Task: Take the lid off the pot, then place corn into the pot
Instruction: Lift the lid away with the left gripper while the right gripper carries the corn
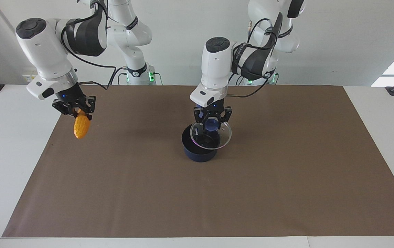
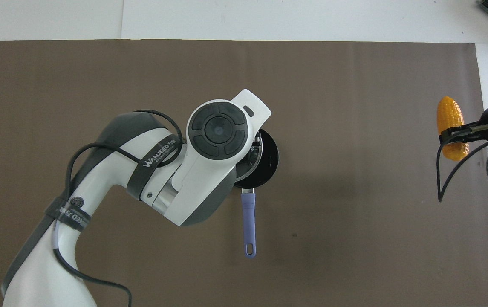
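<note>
The left end effector [image 1: 212, 121] hangs over the pot [image 1: 199, 147], its 2 fingers clamped on the blue knob of the lid [image 1: 211, 135]. The lid is raised clear of the pot and tilted, sitting just above the rim and offset toward the left arm's end of the tabletop [image 1: 18, 144], so part of the pot's black inside shows beneath the glass. The pot stands near the middle of the brown mat [image 1: 286, 179]. In the overhead view the left arm covers most of the lid, and the pot's [image 2: 269, 157] long blue handle [image 2: 248, 224] points straight back toward the robots.

The right end effector [image 1: 76, 109] is up in the air over the edge of the mat at the right arm's end of the tabletop, well apart from the pot. Its fingers are closed on the corn [image 1: 81, 126], gripping the cob near 1 end so that the rest hangs down at a slant below the fingers. From overhead the corn [image 2: 451, 128] lies across the grip, over the mat's border.
</note>
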